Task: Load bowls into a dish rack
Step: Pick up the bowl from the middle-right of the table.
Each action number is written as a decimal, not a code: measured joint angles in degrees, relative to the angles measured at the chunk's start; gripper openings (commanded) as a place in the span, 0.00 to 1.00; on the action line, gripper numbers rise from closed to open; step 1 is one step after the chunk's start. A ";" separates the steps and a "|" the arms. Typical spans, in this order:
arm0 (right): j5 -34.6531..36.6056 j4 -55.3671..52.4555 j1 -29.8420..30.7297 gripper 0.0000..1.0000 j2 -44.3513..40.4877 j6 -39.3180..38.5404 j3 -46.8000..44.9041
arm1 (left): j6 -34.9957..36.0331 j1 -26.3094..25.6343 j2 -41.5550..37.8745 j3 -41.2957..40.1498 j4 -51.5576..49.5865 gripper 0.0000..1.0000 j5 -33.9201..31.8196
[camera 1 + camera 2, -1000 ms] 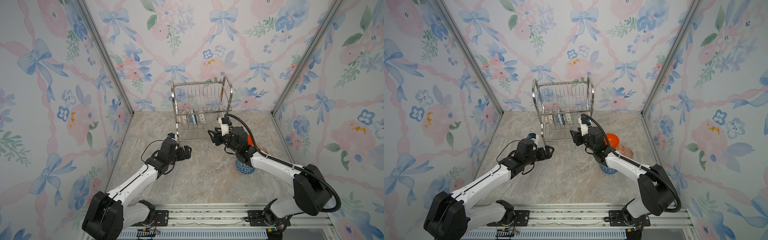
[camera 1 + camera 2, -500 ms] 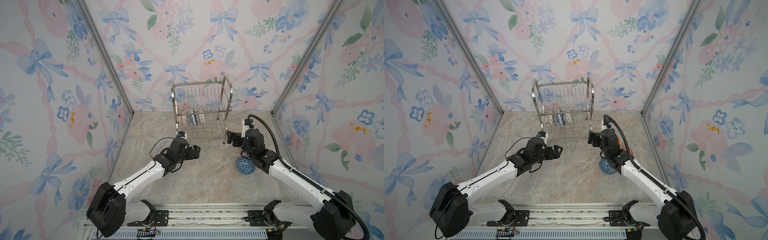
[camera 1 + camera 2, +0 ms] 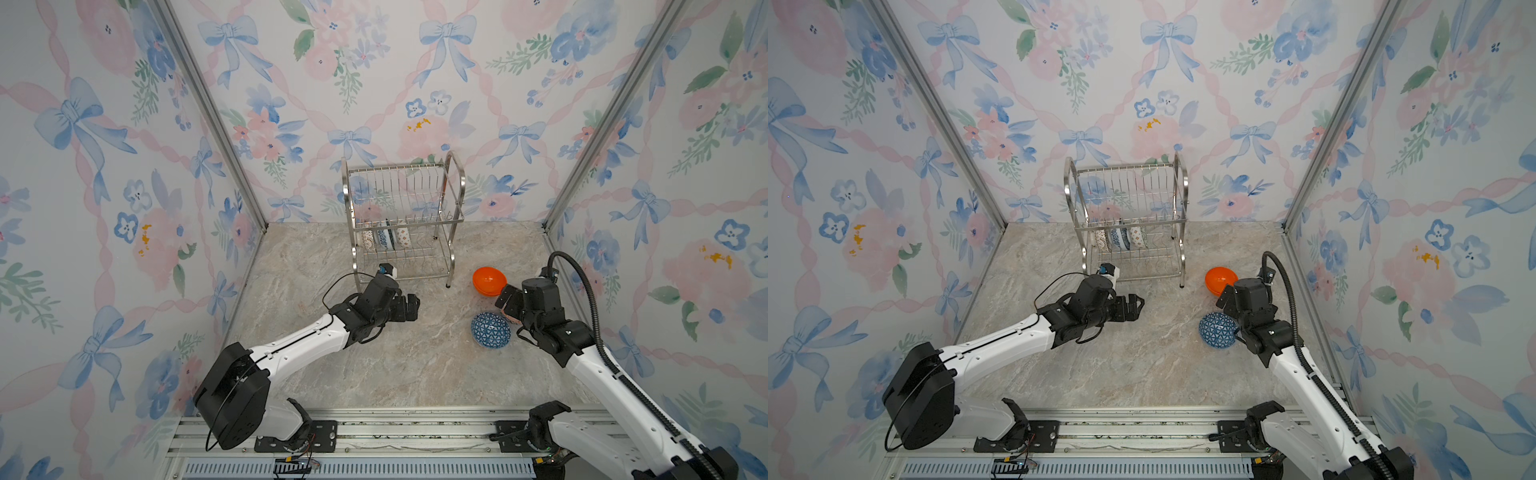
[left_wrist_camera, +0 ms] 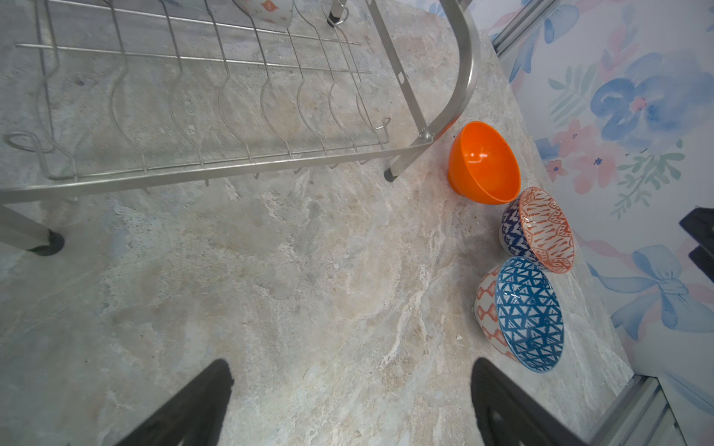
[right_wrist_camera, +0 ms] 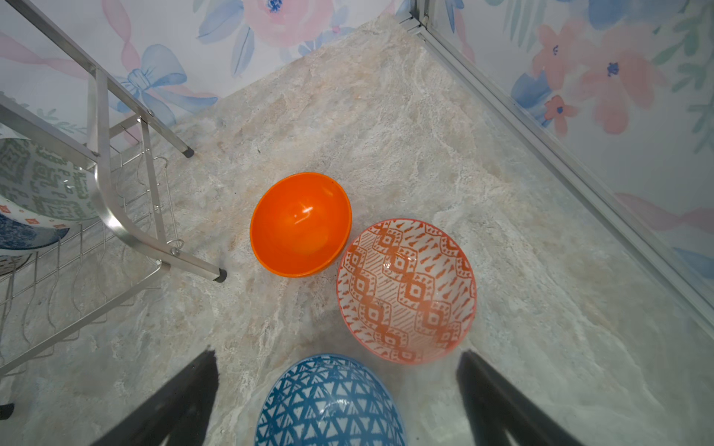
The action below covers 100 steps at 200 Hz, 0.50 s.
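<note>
The dish rack (image 3: pixel 455 195) holds three bowls on edge in its lower tier, toward the left end: a lattice bowl (image 3: pixel 368 240), a blue floral bowl (image 3: pixel 385 239) and a green-grey bowl (image 3: pixel 403 237). Right of it, the orange bowl (image 3: pixel 489 281), the red-orange patterned bowl (image 5: pixel 405 289) and the blue triangle bowl (image 3: pixel 490 330) sit upright on the tabletop (image 3: pixel 374 365), clustered together. The left gripper (image 4: pixel 351 370) in front of the rack and the right gripper (image 5: pixel 337 357) above the loose bowls are spread wide, holding nothing.

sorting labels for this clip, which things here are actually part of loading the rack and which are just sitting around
Part of the job:
- dish rack
- three bowls standing in it
- orange bowl, red-orange patterned bowl and blue triangle bowl, on the table beside it

Not part of it:
- floral walls
- metal rail at the front
</note>
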 measured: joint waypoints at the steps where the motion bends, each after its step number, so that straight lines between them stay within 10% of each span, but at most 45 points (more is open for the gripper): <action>1: 0.00 -0.13 0.00 1.00 -0.07 0.15 -0.17 | 0.00 -0.04 0.07 0.02 0.07 0.97 0.02; 100: -9.81 0.37 -3.39 0.87 4.07 5.20 -11.80 | 1.33 -4.83 3.91 0.09 4.55 0.97 0.46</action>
